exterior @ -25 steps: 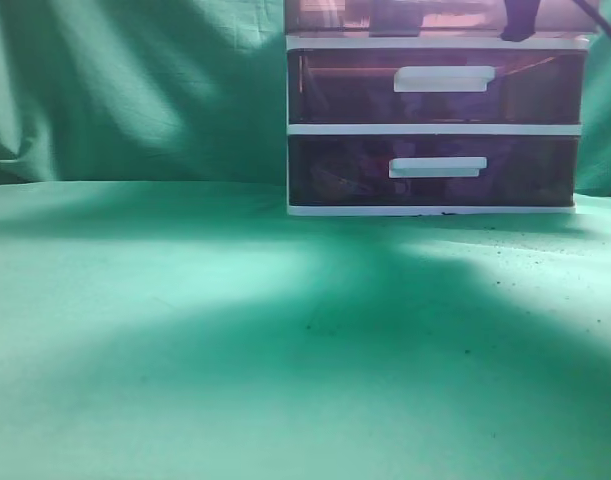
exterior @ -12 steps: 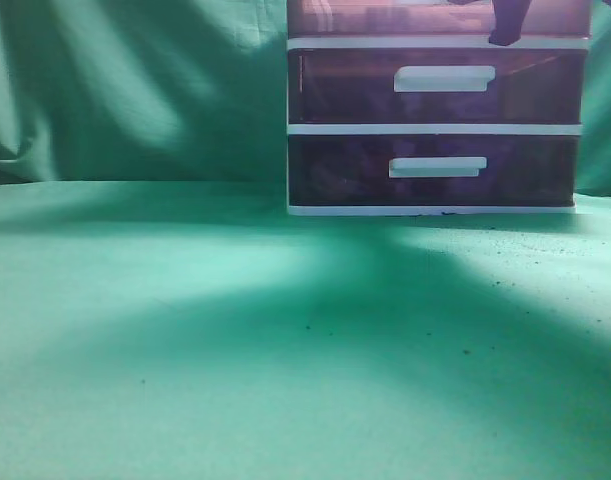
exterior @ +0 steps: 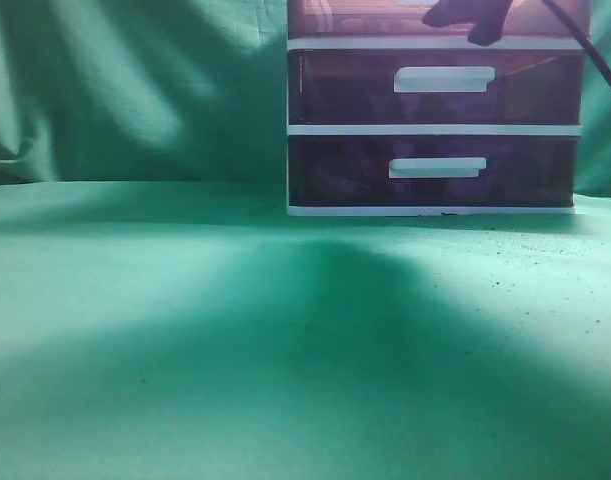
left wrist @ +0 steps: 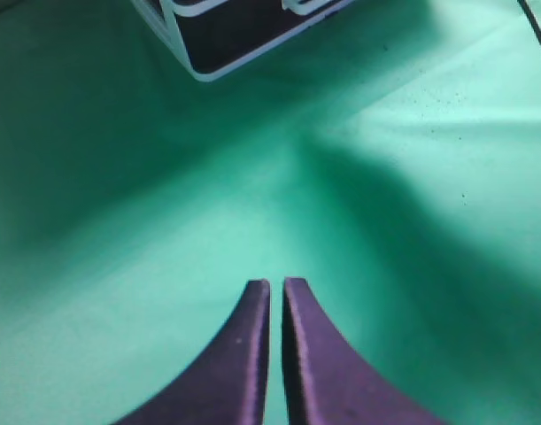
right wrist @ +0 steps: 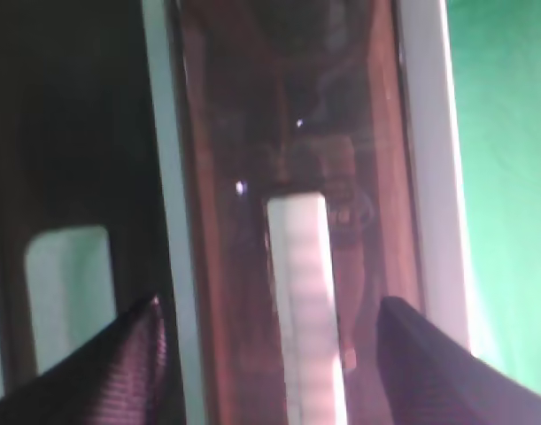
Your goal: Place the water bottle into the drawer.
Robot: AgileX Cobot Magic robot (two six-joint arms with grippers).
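Note:
The drawer point(exterior: 365, 18) is the topmost dark translucent one in the white-framed unit, cut off by the top edge of the exterior view. My right gripper point(exterior: 470, 20) hangs in front of it. In the right wrist view my right gripper point(right wrist: 268, 305) is open, with its fingers either side of the drawer's white bar handle point(right wrist: 305, 301) and not gripping it. My left gripper point(left wrist: 276, 283) is shut and empty above the green cloth, well short of the unit. No water bottle shows in any view.
Two lower drawers point(exterior: 435, 90) with white handles sit under the top one. The unit's lower corner point(left wrist: 226, 40) shows at the top of the left wrist view. A green cloth point(exterior: 235, 350) covers the table and backdrop. A dark cable point(exterior: 595, 60) hangs at the unit's right.
My right gripper has moved left across the top drawer's front. The shadow on the cloth has shifted with it. The lower drawers have not moved.

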